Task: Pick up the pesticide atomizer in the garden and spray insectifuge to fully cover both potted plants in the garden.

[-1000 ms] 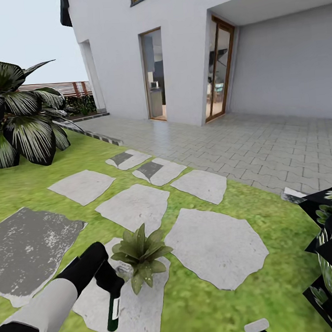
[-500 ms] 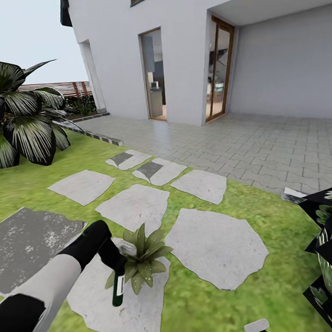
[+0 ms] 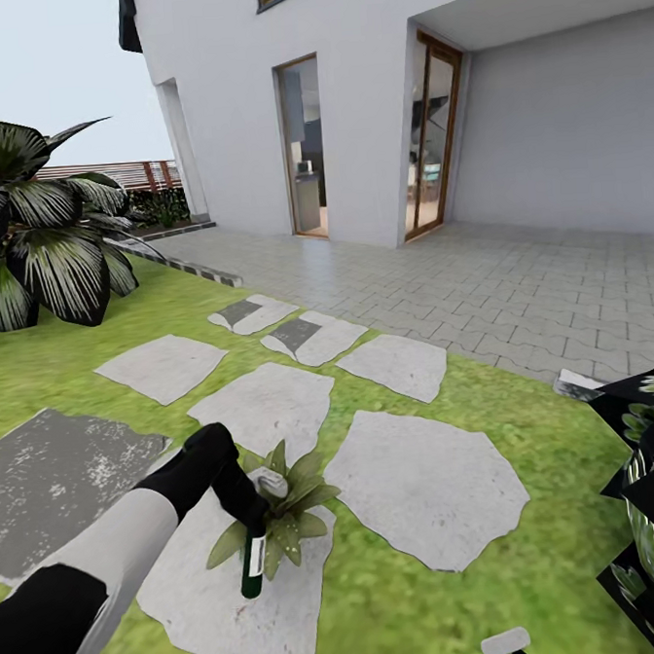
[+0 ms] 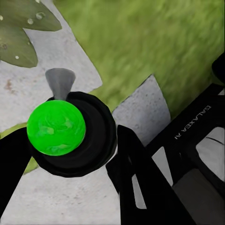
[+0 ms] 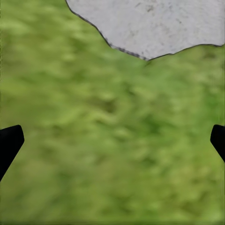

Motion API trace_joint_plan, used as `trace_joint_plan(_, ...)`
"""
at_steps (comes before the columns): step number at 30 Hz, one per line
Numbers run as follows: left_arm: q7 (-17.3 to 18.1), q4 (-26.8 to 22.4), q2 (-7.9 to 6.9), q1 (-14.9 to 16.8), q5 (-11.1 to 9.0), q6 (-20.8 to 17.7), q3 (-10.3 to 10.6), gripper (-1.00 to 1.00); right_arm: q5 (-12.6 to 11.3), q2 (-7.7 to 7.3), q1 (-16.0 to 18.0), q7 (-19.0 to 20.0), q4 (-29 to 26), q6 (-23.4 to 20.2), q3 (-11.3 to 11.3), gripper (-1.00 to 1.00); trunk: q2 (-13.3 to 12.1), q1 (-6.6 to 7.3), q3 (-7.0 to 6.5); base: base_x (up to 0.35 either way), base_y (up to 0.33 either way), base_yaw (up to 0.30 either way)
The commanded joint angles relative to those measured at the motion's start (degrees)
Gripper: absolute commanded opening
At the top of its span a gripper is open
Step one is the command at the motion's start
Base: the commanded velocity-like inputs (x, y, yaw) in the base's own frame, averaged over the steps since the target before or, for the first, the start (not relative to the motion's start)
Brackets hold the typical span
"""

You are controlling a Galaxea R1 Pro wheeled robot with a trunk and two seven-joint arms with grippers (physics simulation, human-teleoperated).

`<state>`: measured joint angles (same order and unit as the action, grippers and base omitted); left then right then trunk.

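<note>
The left gripper [image 3: 250, 513] is clamped on the dark slim pesticide atomizer [image 3: 253, 561], which hangs nearly upright, bright green top uppermost and nozzle facing the small green leafy potted plant [image 3: 294, 518], just short of its near leaves. The right gripper [image 5: 112, 145], spread wide, hovers over lawn, well apart.

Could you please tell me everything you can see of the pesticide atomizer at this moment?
The pesticide atomizer is a slim dark green bottle with a white label and a bright green top with a grey nozzle. It hangs nearly upright, base down, held near its top in the left gripper, directly in front of the small potted plant and above a grey stepping stone. In the left wrist view its bright green round top faces the camera between the dark jaws.
</note>
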<state>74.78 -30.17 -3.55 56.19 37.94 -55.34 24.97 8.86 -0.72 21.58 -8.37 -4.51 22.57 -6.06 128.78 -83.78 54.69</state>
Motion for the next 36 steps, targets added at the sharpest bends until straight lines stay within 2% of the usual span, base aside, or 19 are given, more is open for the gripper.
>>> trace_joint_plan(1, 0.6, -0.1, -0.16, 0.0, 0.4, -0.5, 0.2, -1.00, 0.4, -0.01, 0.0, -0.6, 0.0, 0.0, -0.4, 1.00, 0.0, 0.01, 0.05, 0.000, 0.000, 0.000)
trace_joint_plan(8, 0.6, 0.8, -1.63, -0.1, 0.8, -0.4, 0.2, -1.00, 0.4, -0.01, 0.0, -0.7, 0.0, 0.0, -0.4, 1.00, 0.0, 0.01, 0.05, 0.000, 0.000, -0.110)
trace_joint_plan(11, 0.6, 0.9, -2.18, -0.4, 2.3, -0.4, 0.1, -1.00, 0.4, 0.00, 0.0, -0.6, 0.0, 0.0, -0.4, 1.00, 0.0, 0.01, 0.05, 0.000, 0.000, -0.276)
trace_joint_plan(15, 0.7, 0.9, -2.12, -0.5, 3.6, -0.4, 0.1, -1.00, 0.4, 0.01, 0.0, -0.7, 0.0, 0.0, -0.4, 1.00, 0.0, 0.01, 0.05, 0.000, 0.000, -0.133)
trace_joint_plan(29, 0.8, 0.9, -1.48, -0.4, 3.9, -0.3, 0.3, -1.00, 0.5, -0.07, 0.0, -0.7, 0.0, 0.0, -0.4, 1.00, 0.0, 0.01, 0.05, 0.138, 0.000, -0.006)
trace_joint_plan(36, 0.9, 1.0, -2.67, -1.2, 4.0, -0.2, 0.3, -1.00, 0.5, -0.06, 0.0, -0.7, 0.0, 0.0, -0.4, 1.00, 0.0, 0.01, 0.05, 0.001, 0.000, 0.000)
